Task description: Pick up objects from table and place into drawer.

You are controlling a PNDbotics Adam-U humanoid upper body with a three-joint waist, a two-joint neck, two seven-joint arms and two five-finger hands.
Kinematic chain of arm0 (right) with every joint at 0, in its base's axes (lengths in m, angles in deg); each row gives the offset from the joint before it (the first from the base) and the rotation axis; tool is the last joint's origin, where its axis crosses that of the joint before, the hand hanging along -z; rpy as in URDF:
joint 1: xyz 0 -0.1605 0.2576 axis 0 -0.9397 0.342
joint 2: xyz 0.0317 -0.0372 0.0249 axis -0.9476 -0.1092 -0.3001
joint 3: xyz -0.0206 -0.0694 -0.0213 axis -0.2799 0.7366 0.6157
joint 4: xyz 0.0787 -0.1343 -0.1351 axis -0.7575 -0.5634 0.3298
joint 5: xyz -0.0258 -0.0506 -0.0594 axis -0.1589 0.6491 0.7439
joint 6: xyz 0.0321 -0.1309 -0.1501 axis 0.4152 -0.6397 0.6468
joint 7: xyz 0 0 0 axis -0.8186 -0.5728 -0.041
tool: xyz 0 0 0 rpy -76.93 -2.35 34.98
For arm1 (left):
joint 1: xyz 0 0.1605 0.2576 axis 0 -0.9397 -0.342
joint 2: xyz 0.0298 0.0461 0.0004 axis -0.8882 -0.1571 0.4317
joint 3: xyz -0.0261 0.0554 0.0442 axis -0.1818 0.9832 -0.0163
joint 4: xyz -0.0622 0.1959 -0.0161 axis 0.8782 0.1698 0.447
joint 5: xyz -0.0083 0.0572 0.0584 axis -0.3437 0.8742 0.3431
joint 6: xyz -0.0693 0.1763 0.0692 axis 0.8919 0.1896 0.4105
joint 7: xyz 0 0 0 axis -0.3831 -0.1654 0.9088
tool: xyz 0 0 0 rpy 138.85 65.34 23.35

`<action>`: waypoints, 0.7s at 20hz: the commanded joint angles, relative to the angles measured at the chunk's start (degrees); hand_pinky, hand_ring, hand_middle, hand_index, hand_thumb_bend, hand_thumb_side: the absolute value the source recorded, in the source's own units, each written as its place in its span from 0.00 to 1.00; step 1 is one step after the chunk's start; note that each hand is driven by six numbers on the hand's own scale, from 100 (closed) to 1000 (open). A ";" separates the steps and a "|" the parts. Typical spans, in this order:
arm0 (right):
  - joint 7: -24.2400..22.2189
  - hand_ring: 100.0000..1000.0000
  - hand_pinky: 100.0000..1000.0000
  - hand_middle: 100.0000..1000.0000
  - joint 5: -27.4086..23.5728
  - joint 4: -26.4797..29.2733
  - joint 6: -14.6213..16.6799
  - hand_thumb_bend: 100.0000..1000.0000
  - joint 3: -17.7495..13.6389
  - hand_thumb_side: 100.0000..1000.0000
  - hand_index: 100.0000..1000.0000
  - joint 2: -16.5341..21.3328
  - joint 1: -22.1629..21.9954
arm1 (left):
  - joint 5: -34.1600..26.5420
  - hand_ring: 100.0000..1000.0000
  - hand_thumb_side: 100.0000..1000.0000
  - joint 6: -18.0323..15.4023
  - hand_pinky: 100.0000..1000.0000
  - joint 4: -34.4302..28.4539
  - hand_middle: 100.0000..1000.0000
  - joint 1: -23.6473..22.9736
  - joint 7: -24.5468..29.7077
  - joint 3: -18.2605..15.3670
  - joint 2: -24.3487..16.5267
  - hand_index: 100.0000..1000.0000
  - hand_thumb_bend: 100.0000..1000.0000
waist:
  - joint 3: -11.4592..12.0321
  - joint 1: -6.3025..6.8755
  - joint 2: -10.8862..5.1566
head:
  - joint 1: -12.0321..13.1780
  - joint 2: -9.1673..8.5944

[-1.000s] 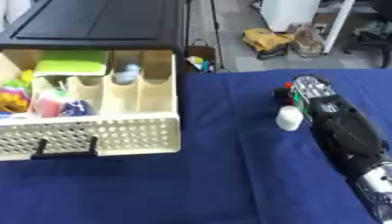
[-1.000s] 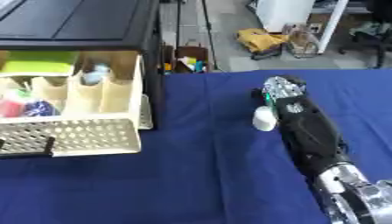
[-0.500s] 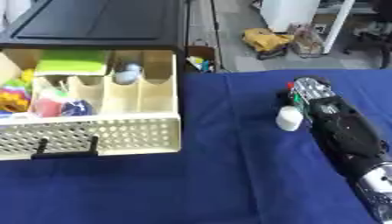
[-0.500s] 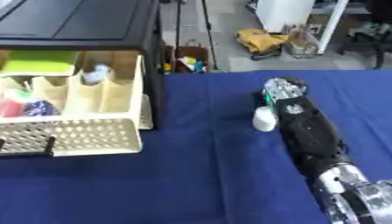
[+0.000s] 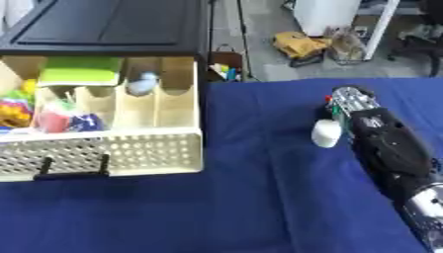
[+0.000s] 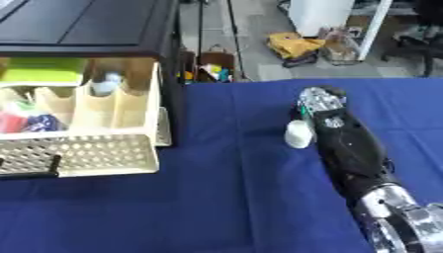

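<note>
Blue cloth covers the table (image 5: 259, 207); landmark is the open cream drawer (image 5: 112, 153), pulled out from under a black cabinet (image 5: 112, 24).

My right hand (image 5: 355, 106) lies well to the right of the drawer, fingers curled over at the far end. A small white object (image 5: 326, 132) sits against the drawer-facing side of my hand. Whether my fingers actually hold it or only touch it, I cannot tell. Left hand not in view.

Step in hand, as I judge it: securing the white object before carrying it over. Next move calls for a lift, then travel leftward across to the drawer.

Room: bare cloth between my hand and the drawer, nothing in the way. The drawer's left compartments already hold colourful items; the rightmost slots look freer. The table's far edge lies just beyond my fingertips.
</note>
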 commanded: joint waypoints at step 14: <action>1.66 0.48 0.14 0.28 -5.21 1.62 -2.26 0.00 -0.22 0.48 0.46 1.39 0.86 | -0.04 0.49 1.00 -0.05 0.31 -0.75 0.61 0.20 -0.32 -0.24 -0.80 0.80 0.50 | -0.35 0.32 -1.33 | -0.26 -0.13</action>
